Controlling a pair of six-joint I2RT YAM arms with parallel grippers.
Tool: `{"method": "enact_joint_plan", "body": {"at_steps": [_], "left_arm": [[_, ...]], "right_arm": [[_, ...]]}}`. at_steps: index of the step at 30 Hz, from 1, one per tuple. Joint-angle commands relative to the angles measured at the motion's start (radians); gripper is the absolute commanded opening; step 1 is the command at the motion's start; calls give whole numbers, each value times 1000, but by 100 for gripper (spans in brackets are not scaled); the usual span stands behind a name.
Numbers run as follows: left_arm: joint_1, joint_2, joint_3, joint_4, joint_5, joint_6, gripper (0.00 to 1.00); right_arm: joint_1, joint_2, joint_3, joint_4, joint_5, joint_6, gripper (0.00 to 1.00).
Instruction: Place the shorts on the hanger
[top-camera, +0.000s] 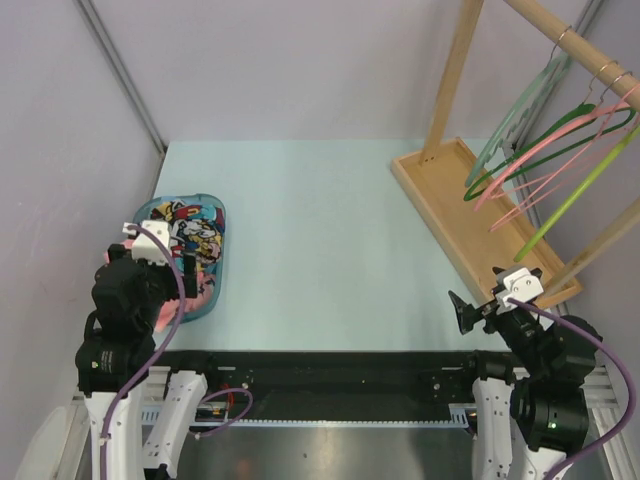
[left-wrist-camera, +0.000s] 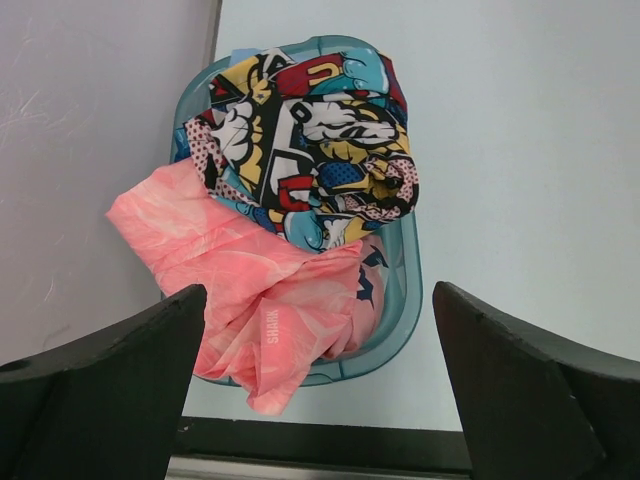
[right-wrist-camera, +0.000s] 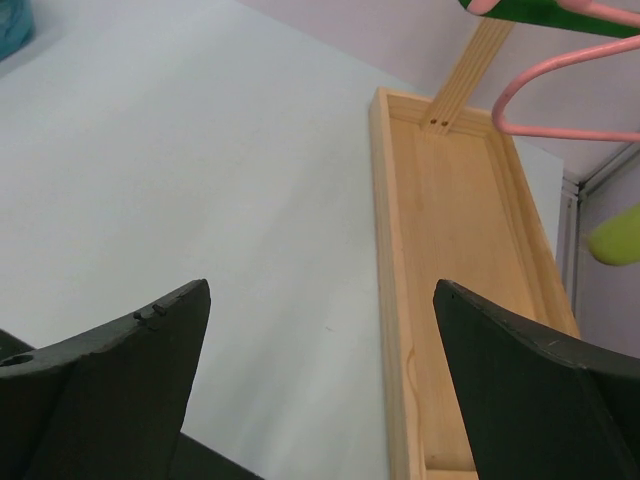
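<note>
Left gripper (left-wrist-camera: 315, 330), right gripper (right-wrist-camera: 320, 330): wide open, empty; left best pinches shorts (left-wrist-camera: 310, 140) high, clear of pink cloth (left-wrist-camera: 230, 270).

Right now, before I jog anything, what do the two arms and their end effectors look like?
The left arm and right arm are matte black above white lower links. Each carries a white wrist block and a looping purple cable. The left end effector and right end effector each have two broad, wedge-shaped black fingers.
</note>
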Motion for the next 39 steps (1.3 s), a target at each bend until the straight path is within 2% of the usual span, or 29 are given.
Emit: {"method": "enact_joint_plan", "body": {"at_steps": [1, 7, 11, 14, 18, 23, 27, 30, 31, 34, 36, 39], "left_arm": [[-3, 24, 31, -2, 82, 53, 100], [-3, 76, 17, -11, 111, 108, 100], [-3, 100, -4, 6, 100, 110, 100], [-3, 113, -12, 25, 77, 107, 100], [-3, 130, -18, 28, 70, 105, 100], [-3, 182, -26, 55, 65, 102, 100], [-3, 246, -44, 97, 65, 110, 100], [-3, 320, -63, 146, 50, 113, 100], [-3, 361, -66, 170, 44, 116, 100], [-1, 435, -63, 227, 14, 131, 100], [6, 475, -60, 253, 2, 144, 100], [17, 557, -55, 301, -10, 159, 100]], "right_arm": [[-4, 54, 33, -15, -50, -51, 100], [-22, 142, 25, -84, -194, -166, 100], [-98, 231, 4, -188, -327, -307, 100], [-128, 281, -35, -280, -375, -474, 100], [-126, 290, -50, -294, -377, -559, 100], [-103, 316, -116, -302, -285, -685, 100], [7, 285, -188, -247, -162, -676, 100], [129, 346, -217, -144, -23, -556, 100], [262, 368, -222, -81, 78, -519, 100], [509, 440, -243, 56, 279, -355, 100], [489, 469, -240, 88, 230, -340, 100], [556, 540, -225, 109, 260, -318, 100]]}}
